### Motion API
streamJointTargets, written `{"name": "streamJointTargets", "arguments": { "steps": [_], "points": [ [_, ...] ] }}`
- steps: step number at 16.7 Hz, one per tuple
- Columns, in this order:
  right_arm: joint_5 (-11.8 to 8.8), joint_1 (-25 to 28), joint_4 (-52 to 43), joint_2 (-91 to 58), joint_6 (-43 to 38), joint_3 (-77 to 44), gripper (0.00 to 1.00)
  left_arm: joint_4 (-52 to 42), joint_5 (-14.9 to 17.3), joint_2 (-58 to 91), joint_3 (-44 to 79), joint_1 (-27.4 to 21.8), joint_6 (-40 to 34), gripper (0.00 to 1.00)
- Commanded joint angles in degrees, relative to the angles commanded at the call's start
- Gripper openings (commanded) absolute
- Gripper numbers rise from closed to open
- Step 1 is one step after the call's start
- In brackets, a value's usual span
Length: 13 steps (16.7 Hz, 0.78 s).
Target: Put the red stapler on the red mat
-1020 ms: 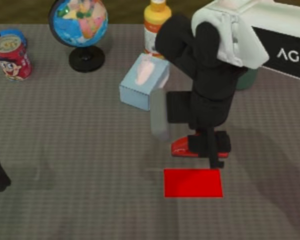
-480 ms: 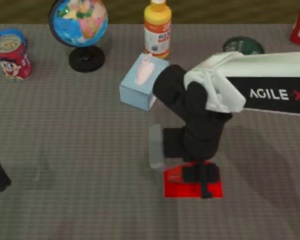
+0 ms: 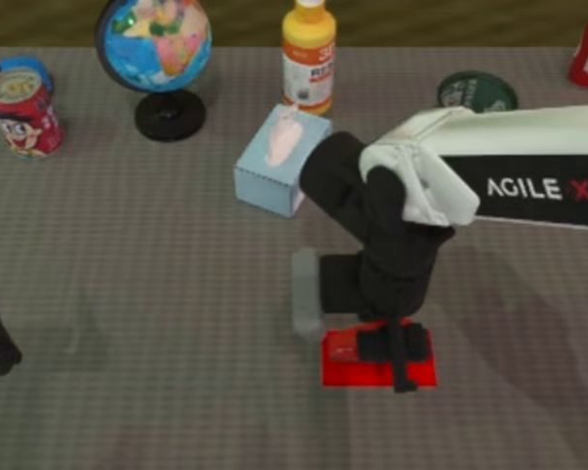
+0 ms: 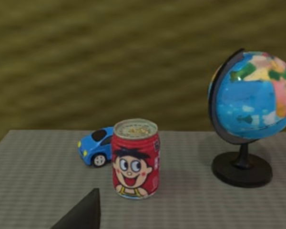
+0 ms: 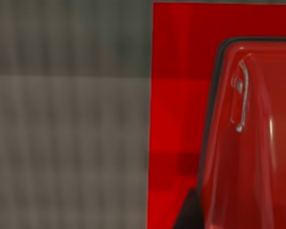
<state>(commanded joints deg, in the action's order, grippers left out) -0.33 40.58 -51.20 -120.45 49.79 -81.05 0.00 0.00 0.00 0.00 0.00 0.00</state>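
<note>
Reaching in from the right, my right arm holds its jaws [image 3: 400,354] low over the flat bright red rectangular mat [image 3: 345,374] near the front middle of the grey woven counter [image 3: 157,294]. The small glossy red stapler [image 3: 345,343] lies on that mat, its rounded end poking out to the left of the black fingers; in the right wrist view the stapler [image 5: 250,138] sits directly over the mat [image 5: 176,95]. Whether the jaws grip it or stand just apart I cannot tell. My left arm is parked at the counter's left edge, its camera facing a red cartoon-print can [image 4: 135,158], a blue toy car [image 4: 96,145] and a blue globe [image 4: 255,100].
</note>
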Motion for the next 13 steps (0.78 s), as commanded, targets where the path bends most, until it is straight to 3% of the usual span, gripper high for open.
{"name": "streamJointTargets", "arguments": {
  "steps": [10, 13],
  "points": [
    [0.00, 0.00, 0.00, 0.00, 0.00, 0.00, 0.98, 0.00, 0.00, 0.00, 0.00, 0.00, 0.00, 1.00],
    [0.00, 0.00, 0.00, 0.00, 0.00, 0.00, 1.00, 0.00, 0.00, 0.00, 0.00, 0.00, 0.00, 1.00]
  ]
}}
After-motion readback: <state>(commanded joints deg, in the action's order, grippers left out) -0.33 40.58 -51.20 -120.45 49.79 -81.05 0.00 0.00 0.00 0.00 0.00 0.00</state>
